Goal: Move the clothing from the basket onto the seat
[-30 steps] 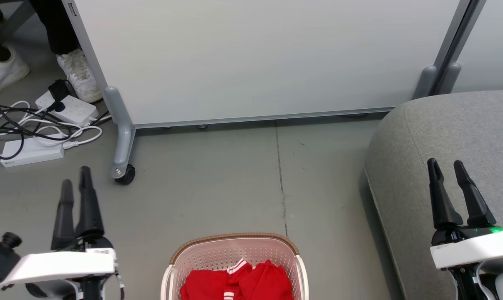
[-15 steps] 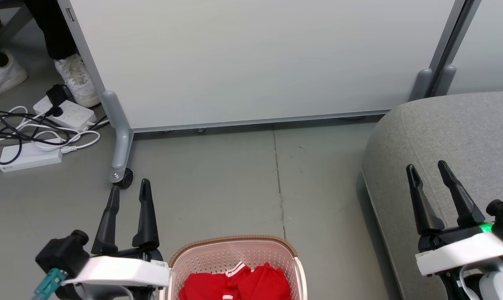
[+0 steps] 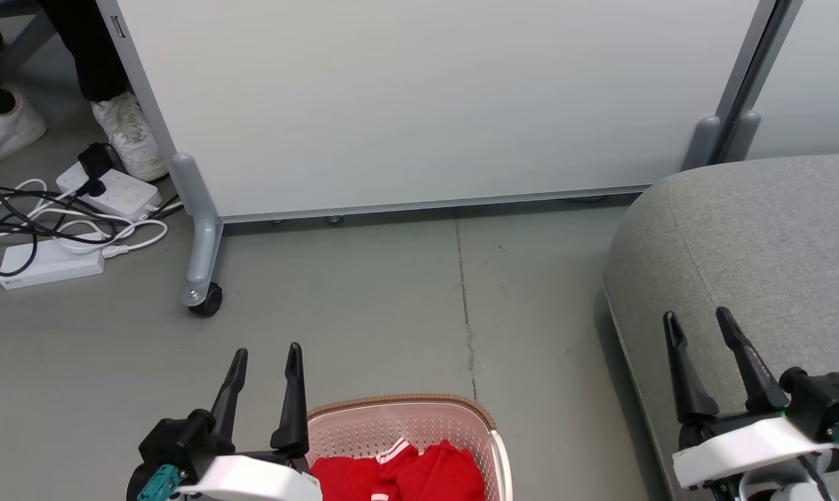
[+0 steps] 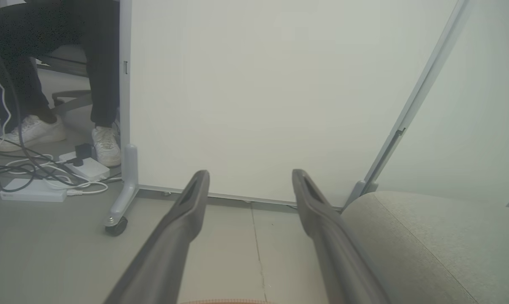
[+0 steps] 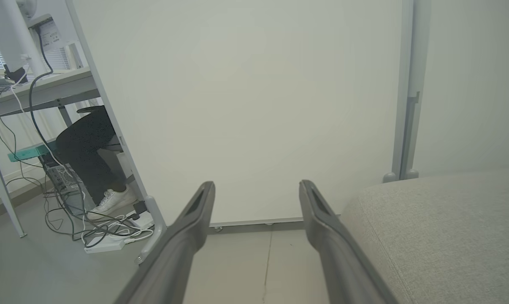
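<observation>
The left gripper, fingers spread and empty, sits just left of the white perforated plastic basket. Bright red cotton clothing lies inside, to its right. The right gripper, likewise spread and empty, hangs farther off over the grey upholstered seat.

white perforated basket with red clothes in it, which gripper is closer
Left. The left gripper sits beside the left rim of the white perforated plastic basket; the right gripper is off by the grey fabric seat, across the floor.

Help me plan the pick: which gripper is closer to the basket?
The left gripper: its fingers rise right beside the basket's left rim, while the right gripper is off by the seat.
</observation>
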{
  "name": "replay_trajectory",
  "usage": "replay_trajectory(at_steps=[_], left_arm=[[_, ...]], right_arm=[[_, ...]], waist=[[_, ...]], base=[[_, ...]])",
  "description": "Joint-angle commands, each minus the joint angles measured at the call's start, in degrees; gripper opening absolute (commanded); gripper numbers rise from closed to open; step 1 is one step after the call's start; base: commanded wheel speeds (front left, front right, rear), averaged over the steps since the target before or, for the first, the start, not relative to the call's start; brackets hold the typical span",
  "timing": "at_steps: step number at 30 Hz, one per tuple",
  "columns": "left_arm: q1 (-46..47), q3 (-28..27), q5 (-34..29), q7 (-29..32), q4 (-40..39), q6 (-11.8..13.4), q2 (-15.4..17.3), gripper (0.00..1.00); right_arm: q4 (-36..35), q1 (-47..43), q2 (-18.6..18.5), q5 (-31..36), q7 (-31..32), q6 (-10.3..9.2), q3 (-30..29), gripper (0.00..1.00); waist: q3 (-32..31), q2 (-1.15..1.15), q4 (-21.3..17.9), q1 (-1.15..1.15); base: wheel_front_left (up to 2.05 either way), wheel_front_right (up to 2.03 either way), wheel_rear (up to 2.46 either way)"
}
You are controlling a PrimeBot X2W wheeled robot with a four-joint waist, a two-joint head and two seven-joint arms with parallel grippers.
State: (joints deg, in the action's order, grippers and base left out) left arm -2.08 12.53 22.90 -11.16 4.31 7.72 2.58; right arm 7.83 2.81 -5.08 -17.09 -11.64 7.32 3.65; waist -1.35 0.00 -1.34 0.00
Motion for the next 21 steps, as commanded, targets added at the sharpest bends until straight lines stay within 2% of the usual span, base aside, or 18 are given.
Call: replay_trajectory(at_steps=[1, 13, 21], left_arm=[[0.2, 0.0, -0.6, -0.4, 0.1, -0.1, 0.3, 1.00], [0.1, 1.2, -3.4, -1.9, 4.6, -0.1, 0.3, 1.00], [-0.2, 1.5, -4.6, -2.7, 5.3, 0.1, 0.4, 1.00]], right_arm=[[-0.1, 0.0, -0.1, 1.0, -0.5, 0.20, -0.2, 1.00], [4.8, -0.6, 1.3, 6.4, -1.8, 0.23, 1.1, 1.00], [5.6, 0.0, 1.7, 9.5, -2.4, 0.25, 0.5, 1.00]], waist=[[0.0, 0.00, 0.0, 0.00], [-0.3, 0.00, -0.6, 0.00], [-0.5, 0.00, -0.8, 0.00]], base=[[0.00, 0.00, 0.00], [0.00, 0.00, 0.00], [0.00, 0.00, 0.00]])
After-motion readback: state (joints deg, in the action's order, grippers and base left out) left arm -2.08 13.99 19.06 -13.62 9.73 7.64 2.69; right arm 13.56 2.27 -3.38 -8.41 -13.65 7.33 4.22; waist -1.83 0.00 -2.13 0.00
